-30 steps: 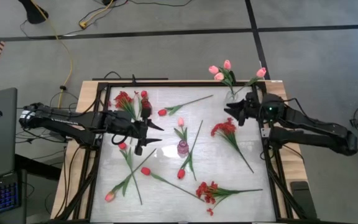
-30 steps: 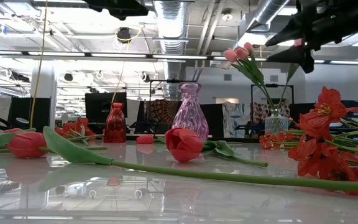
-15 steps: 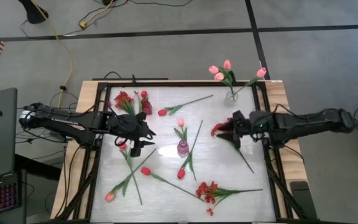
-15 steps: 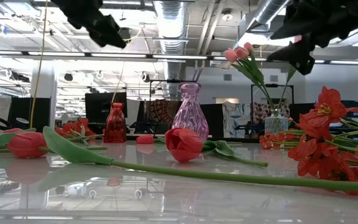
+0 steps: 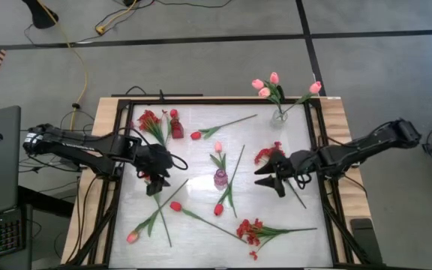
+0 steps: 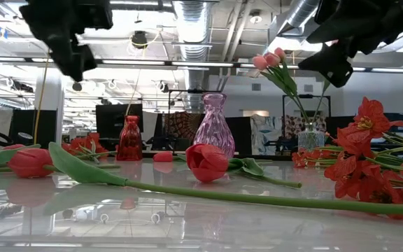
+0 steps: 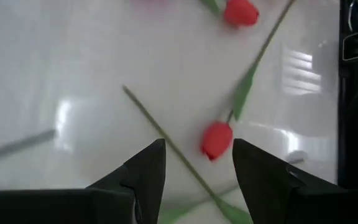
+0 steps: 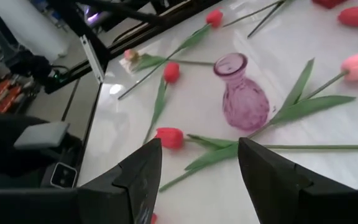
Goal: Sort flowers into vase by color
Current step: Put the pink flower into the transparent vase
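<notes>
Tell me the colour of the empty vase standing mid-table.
The vase is translucent purple-pink glass; the right wrist view shows it best.

I had both arms reaching in over the table from opposite sides. My left gripper point(image 5: 154, 187) pointed down near the left edge, fingers point(image 7: 146, 171) parted and holding nothing. My right gripper point(image 5: 265, 177) hung right of centre, fingers point(image 8: 143, 171) also spread apart and empty
</notes>
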